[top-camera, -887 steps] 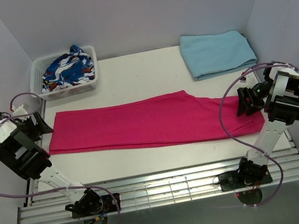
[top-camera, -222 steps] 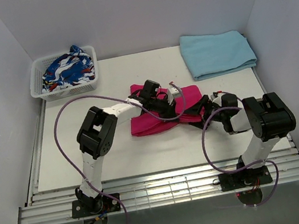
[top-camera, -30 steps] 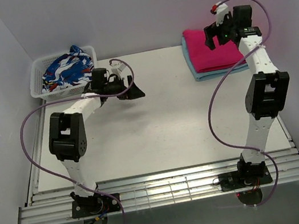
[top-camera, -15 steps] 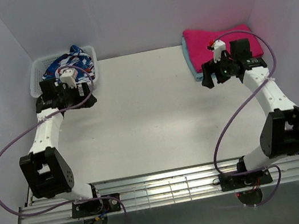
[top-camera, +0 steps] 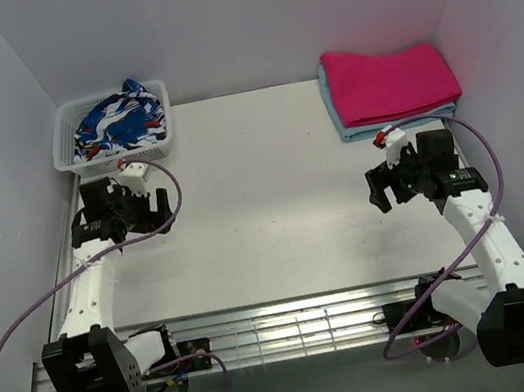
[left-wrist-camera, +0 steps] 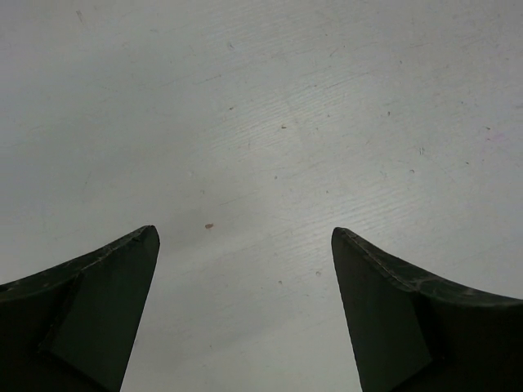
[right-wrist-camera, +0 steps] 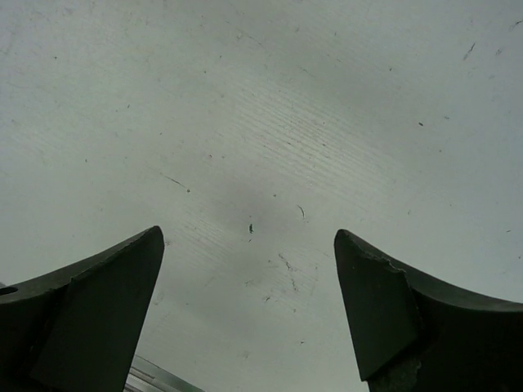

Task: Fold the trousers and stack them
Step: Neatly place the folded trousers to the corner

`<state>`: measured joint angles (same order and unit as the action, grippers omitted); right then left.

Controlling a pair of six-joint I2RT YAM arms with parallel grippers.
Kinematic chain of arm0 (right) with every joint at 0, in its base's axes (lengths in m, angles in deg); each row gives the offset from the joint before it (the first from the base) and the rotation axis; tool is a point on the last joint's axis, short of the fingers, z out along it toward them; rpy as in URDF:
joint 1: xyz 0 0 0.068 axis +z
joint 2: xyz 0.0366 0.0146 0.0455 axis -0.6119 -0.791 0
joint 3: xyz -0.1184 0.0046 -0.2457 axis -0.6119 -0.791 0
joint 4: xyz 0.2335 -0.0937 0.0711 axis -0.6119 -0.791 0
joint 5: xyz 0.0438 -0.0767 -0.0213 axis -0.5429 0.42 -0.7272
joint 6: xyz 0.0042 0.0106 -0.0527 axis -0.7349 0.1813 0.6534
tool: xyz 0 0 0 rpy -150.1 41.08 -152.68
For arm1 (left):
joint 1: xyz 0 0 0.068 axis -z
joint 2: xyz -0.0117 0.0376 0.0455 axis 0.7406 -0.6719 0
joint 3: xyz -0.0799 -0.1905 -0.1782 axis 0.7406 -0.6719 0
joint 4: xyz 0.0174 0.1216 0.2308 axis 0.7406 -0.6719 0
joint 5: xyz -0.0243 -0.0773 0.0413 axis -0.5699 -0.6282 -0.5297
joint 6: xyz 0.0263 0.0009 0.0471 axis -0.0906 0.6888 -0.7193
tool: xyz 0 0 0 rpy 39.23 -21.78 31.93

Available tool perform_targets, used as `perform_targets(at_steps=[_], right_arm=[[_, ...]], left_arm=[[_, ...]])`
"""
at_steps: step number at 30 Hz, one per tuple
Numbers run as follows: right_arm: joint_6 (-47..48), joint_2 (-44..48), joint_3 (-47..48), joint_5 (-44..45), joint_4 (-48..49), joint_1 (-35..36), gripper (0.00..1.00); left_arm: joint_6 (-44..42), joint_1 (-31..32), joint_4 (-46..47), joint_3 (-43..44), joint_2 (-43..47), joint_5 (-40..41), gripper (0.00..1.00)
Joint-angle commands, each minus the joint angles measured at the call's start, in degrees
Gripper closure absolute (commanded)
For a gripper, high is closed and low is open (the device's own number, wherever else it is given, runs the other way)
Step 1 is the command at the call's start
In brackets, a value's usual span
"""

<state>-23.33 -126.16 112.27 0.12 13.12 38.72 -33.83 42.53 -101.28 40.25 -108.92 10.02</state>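
Note:
The magenta trousers (top-camera: 389, 80) lie folded into a neat rectangle on top of the light blue folded cloth (top-camera: 338, 120) at the back right of the table. My right gripper (top-camera: 379, 187) hangs over bare table in front of that stack, open and holding nothing. My left gripper (top-camera: 160, 210) is over the left side of the table, just in front of the basket, open and empty as well. Both wrist views show only bare white tabletop between wide-spread dark fingers (left-wrist-camera: 98, 310) (right-wrist-camera: 409, 318).
A white basket (top-camera: 70, 162) holding a blue, white and red patterned garment (top-camera: 118, 118) stands at the back left. White walls close in the table on three sides. A metal rail (top-camera: 286, 329) runs along the near edge.
Both arms have drawn back toward the near side of the table, away from the basket and the stack. The trousers stay folded on the blue cloth.

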Motion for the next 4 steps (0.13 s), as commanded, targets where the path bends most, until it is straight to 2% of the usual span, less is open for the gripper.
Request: perform_targets(at_steps=[1, 4], right_arm=[[0.4, 1.6, -1.1, 0.0, 1.2, 0.0, 0.10], [0.1, 2.1, -0.5, 0.4, 0.9, -0.1, 0.10]], left_arm=[[-0.3, -0.3, -0.2, 0.9, 2.5, -1.2, 0.02], [2.2, -0.3, 0.5, 2.3, 2.9, -0.3, 0.02]])
